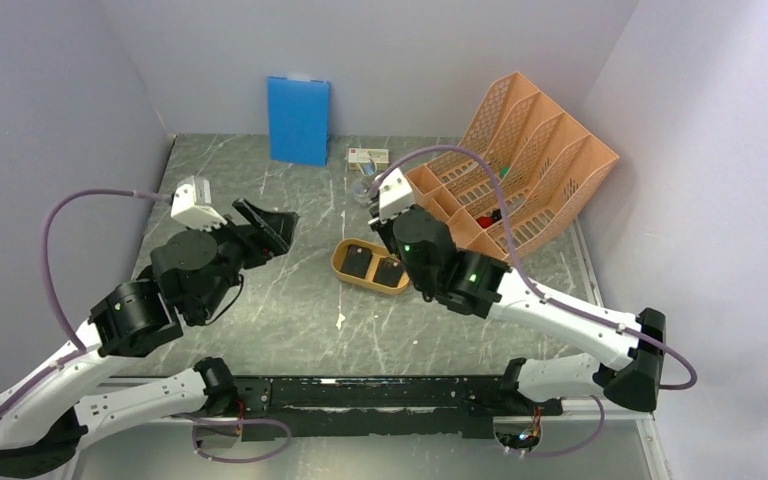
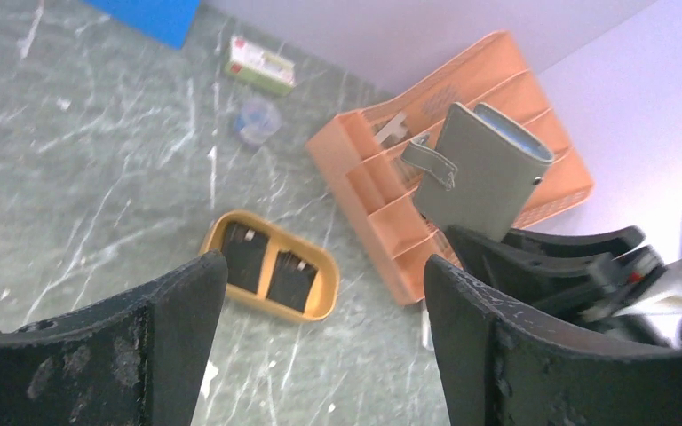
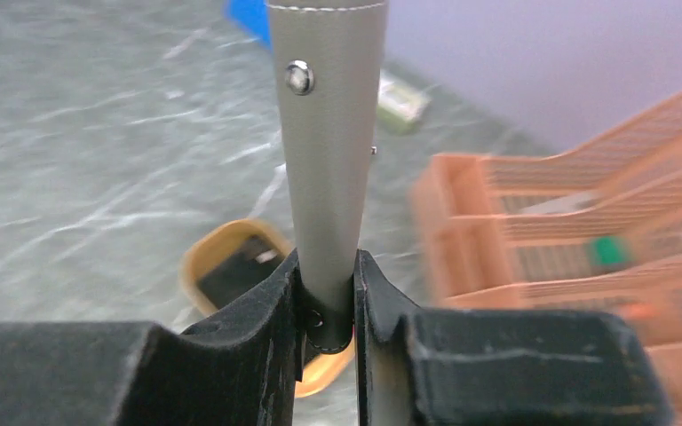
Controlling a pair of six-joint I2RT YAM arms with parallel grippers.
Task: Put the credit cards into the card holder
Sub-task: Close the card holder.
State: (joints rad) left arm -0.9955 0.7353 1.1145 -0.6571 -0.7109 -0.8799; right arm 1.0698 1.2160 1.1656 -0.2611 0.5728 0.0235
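The grey card holder [image 3: 329,160] stands upright with its lower edge pinched in my right gripper [image 3: 329,263], which is shut on it; a round snap stud [image 3: 299,77] shows near its top. In the left wrist view the card holder [image 2: 484,173] hangs in the air before the orange organiser. Two dark credit cards [image 2: 247,256] [image 2: 289,280] lie side by side in the mustard tray [image 2: 330,282]; the top view shows them as credit cards [image 1: 360,262] [image 1: 390,272]. My left gripper [image 2: 324,271] is open and holds nothing. It hovers left of the tray, left gripper [image 1: 265,225].
An orange mesh organiser [image 1: 520,165] lies tilted at the back right. A blue board [image 1: 298,120] leans on the back wall, with a small box [image 1: 368,156] and a clear little cup [image 2: 257,120] near it. Walls close in the left, back and right sides.
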